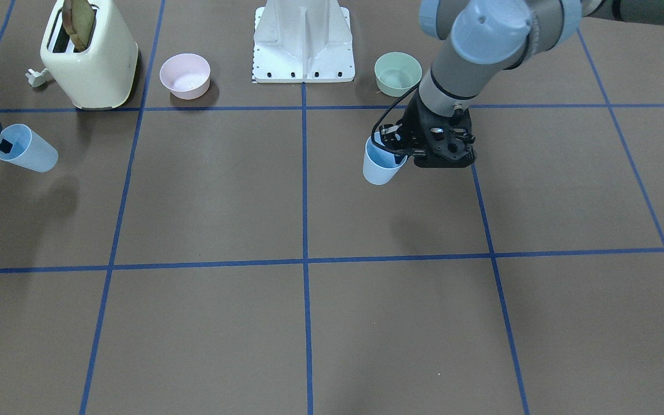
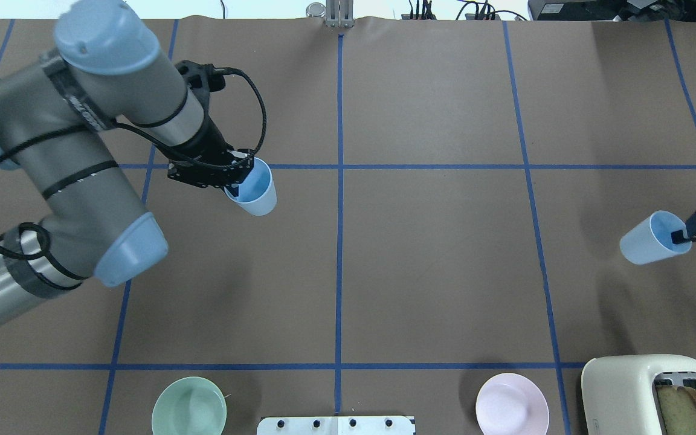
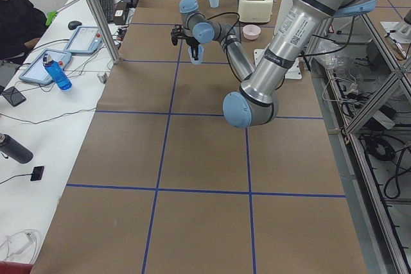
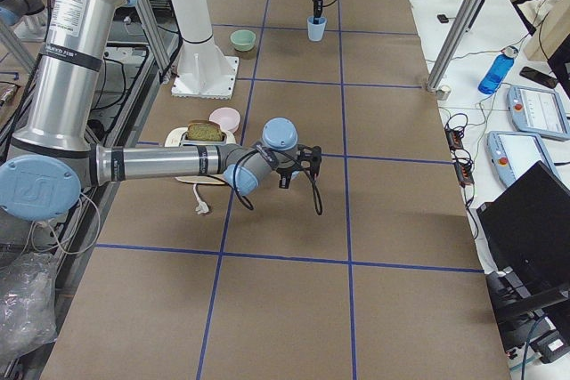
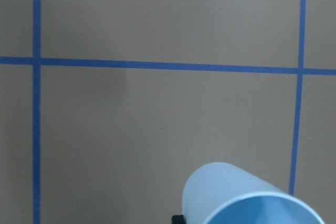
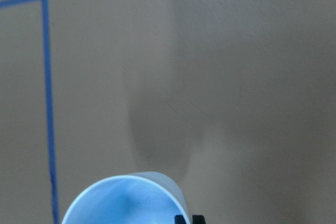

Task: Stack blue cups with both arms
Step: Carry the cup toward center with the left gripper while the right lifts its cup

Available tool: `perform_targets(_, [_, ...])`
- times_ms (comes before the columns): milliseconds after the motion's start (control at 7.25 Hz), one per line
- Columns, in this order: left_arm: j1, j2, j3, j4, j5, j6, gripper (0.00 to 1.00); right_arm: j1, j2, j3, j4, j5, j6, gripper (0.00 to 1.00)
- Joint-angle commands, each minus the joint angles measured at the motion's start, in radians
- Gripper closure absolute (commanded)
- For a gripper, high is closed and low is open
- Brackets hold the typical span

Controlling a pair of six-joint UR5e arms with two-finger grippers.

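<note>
Counting two blue cups (image 1: 381,168), we see them well apart above the table (image 2: 432,272) — first cup (image 2: 257,194) pinched at its rim by the left gripper (image 2: 232,190), second cup (image 2: 647,243) by the right gripper (image 2: 680,235); two bowls (image 2: 512,411), one toaster (image 2: 626,393).

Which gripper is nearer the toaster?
Right. The right gripper, holding one cup, is near the toaster; the left gripper, holding the other cup, is far across the table.

Table cover (image 1: 222,196) matt brown paper; blue cups (image 1: 381,168) smooth matt plastic; toaster (image 1: 104,63) glossy cream shell.
</note>
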Motion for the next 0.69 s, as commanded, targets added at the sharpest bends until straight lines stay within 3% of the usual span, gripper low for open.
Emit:
perform_targets(0, [0.089, -0.056, 0.123, -0.124, 0.076, -0.102, 1.00, 0.051, 0.208, 0.006, -0.252, 0.013, -0.041, 1.00])
perform_targets(276, [0.144, -0.093, 0.212, -0.200, 0.125, -0.139, 1.00, 0.104, 0.325, 0.014, -0.489, -0.018, -0.244, 1.00])
perform_targets(552, [0.180, -0.107, 0.237, -0.217, 0.145, -0.141, 1.00, 0.123, 0.354, 0.022, -0.552, -0.096, -0.365, 1.00])
